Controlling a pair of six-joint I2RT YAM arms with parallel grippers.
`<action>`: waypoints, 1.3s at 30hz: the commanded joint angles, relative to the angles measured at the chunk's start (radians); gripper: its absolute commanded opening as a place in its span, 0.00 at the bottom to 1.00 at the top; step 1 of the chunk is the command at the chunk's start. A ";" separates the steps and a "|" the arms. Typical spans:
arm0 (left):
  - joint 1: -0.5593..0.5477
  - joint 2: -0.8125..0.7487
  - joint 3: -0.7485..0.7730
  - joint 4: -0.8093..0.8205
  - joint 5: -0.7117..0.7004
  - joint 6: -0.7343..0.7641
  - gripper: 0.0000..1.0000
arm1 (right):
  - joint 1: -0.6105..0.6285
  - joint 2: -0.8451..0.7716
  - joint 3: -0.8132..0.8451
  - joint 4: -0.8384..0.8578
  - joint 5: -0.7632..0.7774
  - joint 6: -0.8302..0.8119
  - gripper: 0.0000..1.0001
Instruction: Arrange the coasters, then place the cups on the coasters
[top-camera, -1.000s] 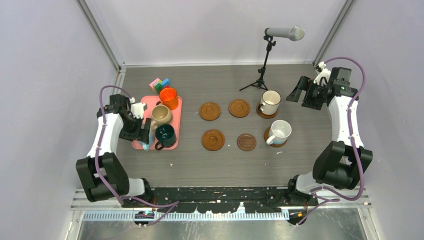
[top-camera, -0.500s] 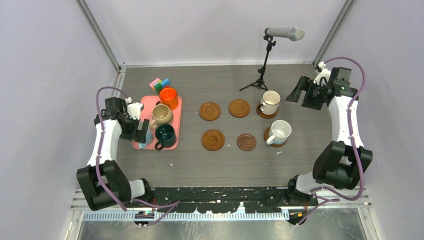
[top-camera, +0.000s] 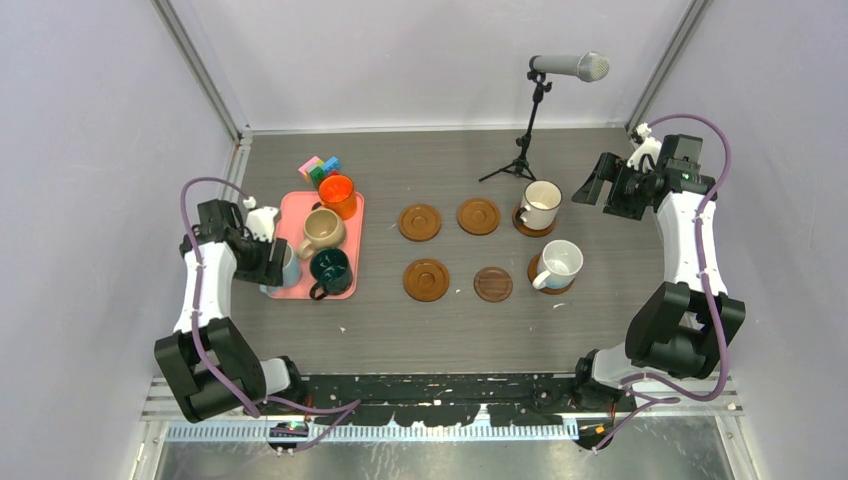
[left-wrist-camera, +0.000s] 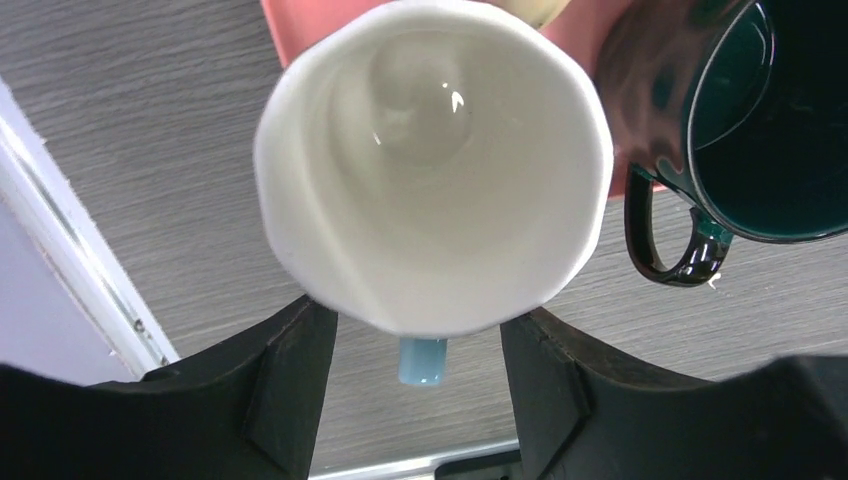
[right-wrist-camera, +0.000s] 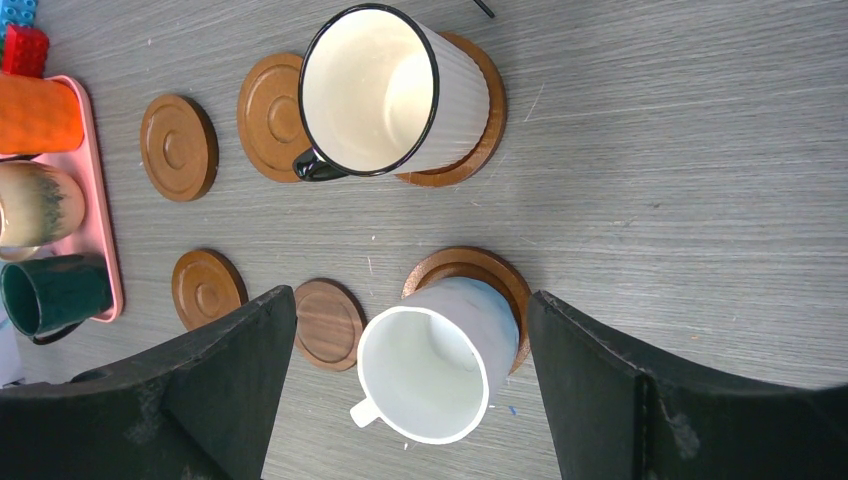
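Mug of light blue glaze with a glossy white, faceted inside (left-wrist-camera: 430, 170) sits at the near-left corner of the pink rectangular tray (top-camera: 356, 245), between the black fingers of the left gripper (left-wrist-camera: 415, 325); whether they clamp it cannot be told. The right gripper (right-wrist-camera: 410, 298) hangs spread wide, empty.

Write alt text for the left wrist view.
Seen from above, a mug, white inside with a light blue handle, sits between the fingers of the left claw. A dark green mug stands to its right, on a pink tray.
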 joint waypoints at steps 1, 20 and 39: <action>0.008 -0.015 -0.066 0.083 0.067 0.064 0.63 | 0.004 -0.012 0.004 0.014 -0.013 -0.012 0.89; 0.117 0.018 -0.164 0.344 0.168 0.084 0.32 | -0.002 -0.015 -0.002 0.014 -0.009 -0.007 0.89; 0.127 -0.093 0.165 0.202 0.275 -0.035 0.00 | -0.002 -0.031 -0.006 0.014 -0.010 -0.010 0.89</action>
